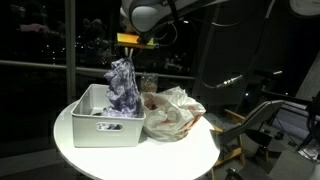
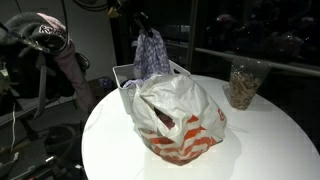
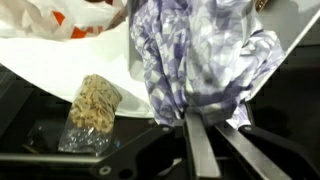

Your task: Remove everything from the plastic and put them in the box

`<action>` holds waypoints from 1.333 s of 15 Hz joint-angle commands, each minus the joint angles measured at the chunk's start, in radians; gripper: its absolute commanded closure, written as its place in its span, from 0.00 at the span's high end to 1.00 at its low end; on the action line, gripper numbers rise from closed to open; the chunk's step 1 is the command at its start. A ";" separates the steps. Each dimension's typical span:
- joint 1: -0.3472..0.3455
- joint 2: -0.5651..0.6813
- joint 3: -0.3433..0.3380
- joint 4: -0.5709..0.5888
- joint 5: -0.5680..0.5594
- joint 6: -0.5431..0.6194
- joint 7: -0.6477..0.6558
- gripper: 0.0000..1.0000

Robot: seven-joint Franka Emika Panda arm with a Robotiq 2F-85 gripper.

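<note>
Plastic bag [image 1: 172,112], white with orange print, slumps open on the round table [image 1: 130,160], touching the box [image 1: 100,125]. Gripper [image 1: 128,48] hangs above the box, jaws pinching a purple-and-white patterned cloth [image 1: 124,88] whose lower end dangles into the box. Wrist view alone shows the grip up close: both fingers [image 3: 192,140] pressed into the cloth's bunched folds. An exterior view and the wrist view show a clear container of nuts [image 2: 243,82] clearly, standing beyond the bag, well apart from the box.
</note>
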 commanded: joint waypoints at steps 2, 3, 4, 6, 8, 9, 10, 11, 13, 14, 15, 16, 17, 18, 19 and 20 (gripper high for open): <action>-0.031 0.054 -0.033 -0.128 0.183 0.126 -0.180 0.01; -0.031 0.071 -0.035 -0.146 0.219 0.139 -0.215 0.01; -0.034 0.085 -0.028 -0.165 0.268 0.154 -0.265 0.01; -0.023 0.110 -0.026 -0.187 0.337 0.163 -0.335 0.01; -0.007 0.125 -0.036 -0.194 0.380 0.150 -0.379 0.31; -0.003 0.126 -0.039 -0.196 0.399 0.141 -0.396 0.31; -0.002 0.122 -0.043 -0.197 0.419 0.140 -0.410 0.36; -0.006 0.113 -0.043 -0.199 0.445 0.137 -0.422 0.45; -0.029 0.084 -0.035 -0.206 0.523 0.117 -0.457 0.59; -0.035 0.071 -0.042 -0.212 0.548 0.117 -0.460 0.68; -0.050 0.053 -0.043 -0.221 0.584 0.106 -0.475 0.74; -0.067 0.038 -0.042 -0.229 0.625 0.088 -0.489 0.83; -0.083 0.026 -0.041 -0.234 0.663 0.061 -0.509 0.89; -0.095 0.014 -0.047 -0.249 0.688 0.042 -0.517 0.96; -0.107 0.001 -0.052 -0.263 0.713 0.031 -0.527 1.00; -0.123 -0.012 -0.053 -0.280 0.744 0.016 -0.541 1.00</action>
